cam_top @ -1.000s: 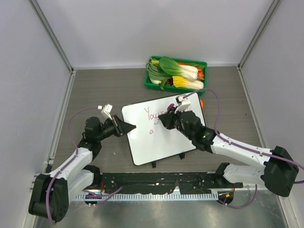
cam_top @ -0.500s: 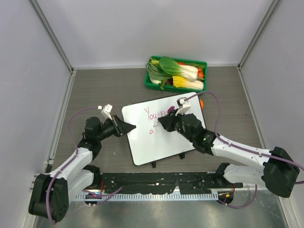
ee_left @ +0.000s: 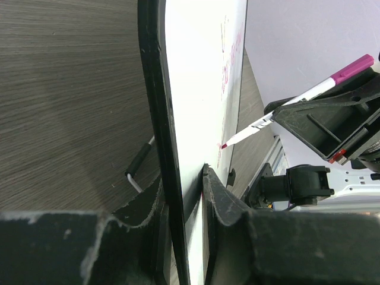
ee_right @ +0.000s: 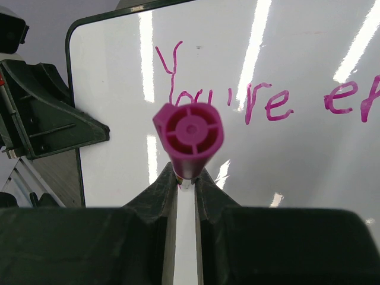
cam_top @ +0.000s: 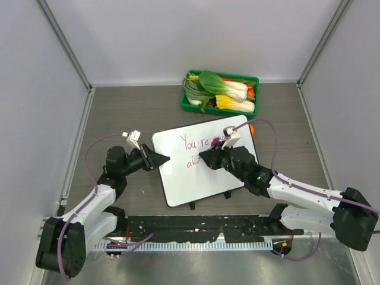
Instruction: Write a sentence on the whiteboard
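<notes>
The whiteboard (cam_top: 199, 178) lies tilted in the middle of the table. My left gripper (cam_top: 164, 158) is shut on its left edge, and in the left wrist view the fingers (ee_left: 209, 178) clamp the black rim (ee_left: 159, 107). My right gripper (cam_top: 206, 157) is shut on a white marker with a pink end (ee_right: 189, 132). The marker's tip (ee_left: 225, 145) meets the board just below the first line. The sentence (ee_right: 237, 101) is in pink, starting "You're e", with "al" (cam_top: 191, 162) beneath it.
A green tray (cam_top: 185, 107) of leafy vegetables stands at the back, just beyond the board. A small orange thing (cam_top: 252, 127) peeks out at the board's far right corner. Black clips (cam_top: 191, 205) jut from the board's near edge. Grey walls enclose the table.
My right gripper moved the marker slightly nearer, uncovering more of the first line. The second line grew from "a" to "al". The left gripper stayed clamped.
</notes>
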### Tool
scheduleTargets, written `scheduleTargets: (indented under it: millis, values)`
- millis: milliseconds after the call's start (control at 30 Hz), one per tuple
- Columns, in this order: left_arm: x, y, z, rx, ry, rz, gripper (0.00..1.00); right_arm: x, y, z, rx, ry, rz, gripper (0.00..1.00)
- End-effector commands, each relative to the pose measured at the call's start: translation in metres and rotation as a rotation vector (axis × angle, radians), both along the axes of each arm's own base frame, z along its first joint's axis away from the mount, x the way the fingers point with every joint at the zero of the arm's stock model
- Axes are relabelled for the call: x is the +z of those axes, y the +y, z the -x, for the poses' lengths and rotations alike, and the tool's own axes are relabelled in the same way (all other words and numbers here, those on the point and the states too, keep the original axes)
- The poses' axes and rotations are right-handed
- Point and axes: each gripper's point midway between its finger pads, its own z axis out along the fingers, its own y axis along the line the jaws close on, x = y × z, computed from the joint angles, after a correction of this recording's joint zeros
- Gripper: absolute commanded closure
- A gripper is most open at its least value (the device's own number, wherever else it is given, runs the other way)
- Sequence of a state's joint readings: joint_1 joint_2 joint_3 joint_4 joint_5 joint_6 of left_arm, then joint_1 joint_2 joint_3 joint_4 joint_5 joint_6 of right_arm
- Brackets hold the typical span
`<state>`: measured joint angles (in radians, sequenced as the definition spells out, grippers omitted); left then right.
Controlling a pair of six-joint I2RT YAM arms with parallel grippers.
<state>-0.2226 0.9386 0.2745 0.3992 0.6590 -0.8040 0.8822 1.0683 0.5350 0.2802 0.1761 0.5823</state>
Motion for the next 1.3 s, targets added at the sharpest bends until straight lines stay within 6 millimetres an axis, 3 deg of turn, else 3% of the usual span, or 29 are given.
scheduleTargets:
  millis: [0,633,1033,1267]
  values:
    - [-0.038,0.020,-0.009,0.065,-0.026,-0.191,1.00,-0.016,-0.008,0.005,-0.005,0.030,0.044,0.99]
    - [-0.038,0.020,-0.010,0.070,-0.025,-0.192,1.00,-0.006,-0.014,0.001,-0.033,0.000,0.052,0.99]
    - [-0.038,0.020,-0.009,0.067,-0.023,-0.191,1.00,0.042,-0.006,-0.004,-0.036,-0.070,-0.070,0.99]
    - [-0.038,0.020,-0.009,0.069,-0.024,-0.190,1.00,0.048,-0.005,-0.013,-0.045,-0.079,-0.076,0.99]
